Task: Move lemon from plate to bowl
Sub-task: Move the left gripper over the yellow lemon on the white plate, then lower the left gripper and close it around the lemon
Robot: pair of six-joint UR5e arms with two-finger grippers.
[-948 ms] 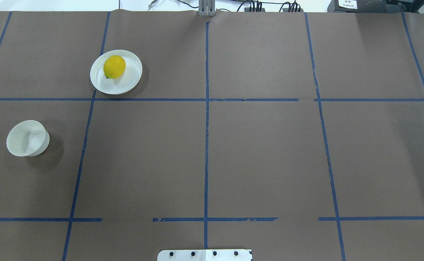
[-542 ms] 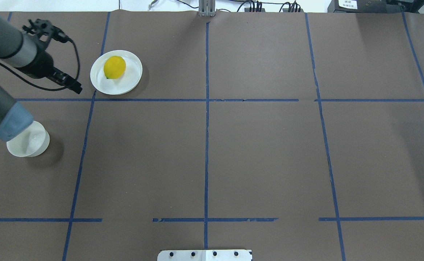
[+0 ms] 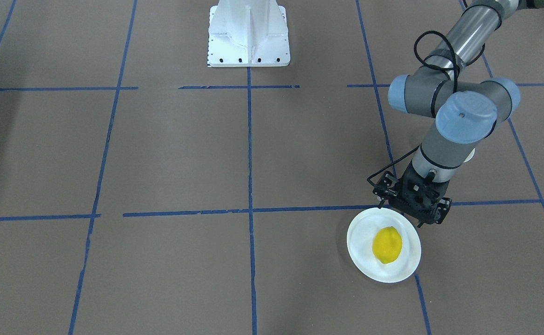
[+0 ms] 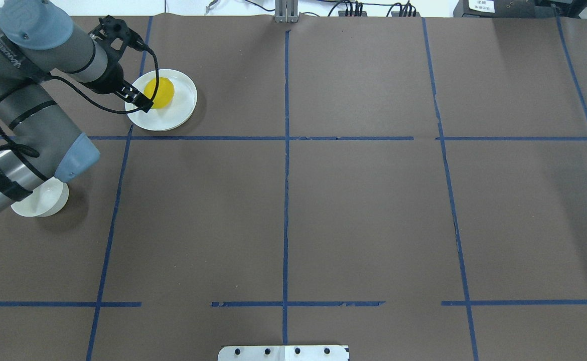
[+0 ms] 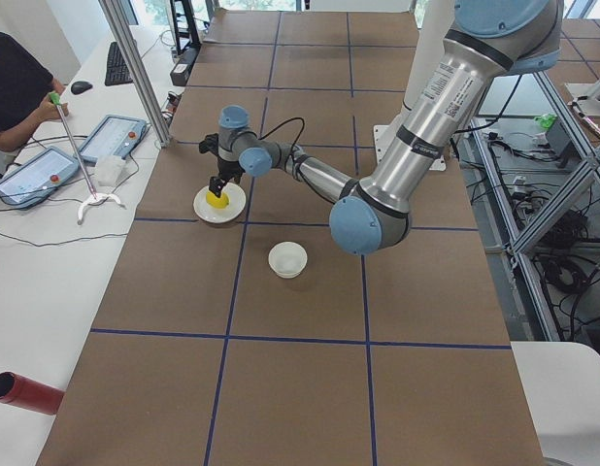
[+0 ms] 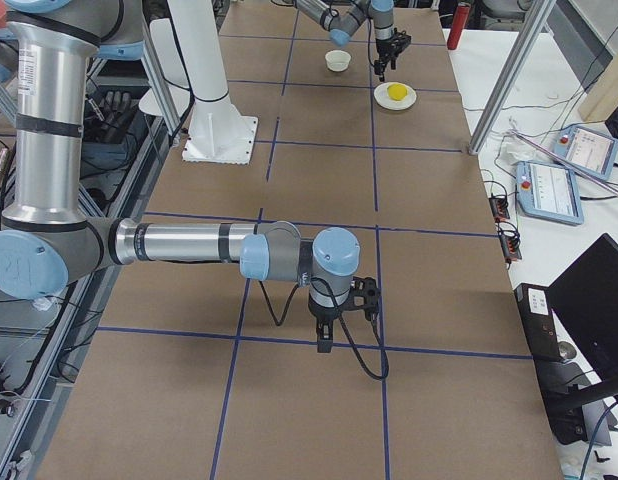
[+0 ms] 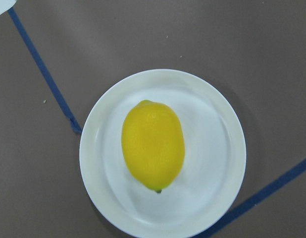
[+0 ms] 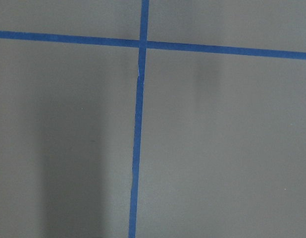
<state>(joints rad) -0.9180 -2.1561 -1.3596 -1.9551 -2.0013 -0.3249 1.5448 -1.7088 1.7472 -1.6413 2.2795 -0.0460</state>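
lemon [image 7: 153,146] lies on its side near the middle of the plate [image 7: 217,148]. left tool [image 4: 143,104] hangs above the plate's rim, just beside the lemon; can't tell how wide its fingers are. bowl [image 5: 287,259] is upright on the desk [image 4: 353,210], near the plate, not touching. right tool [image 6: 324,345] is high over the desk, well apart from both; spread can't be told.

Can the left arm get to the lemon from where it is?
Probably yes: its jaws hang above the plate's rim, close to the lemon, which lies bare with nothing between them.
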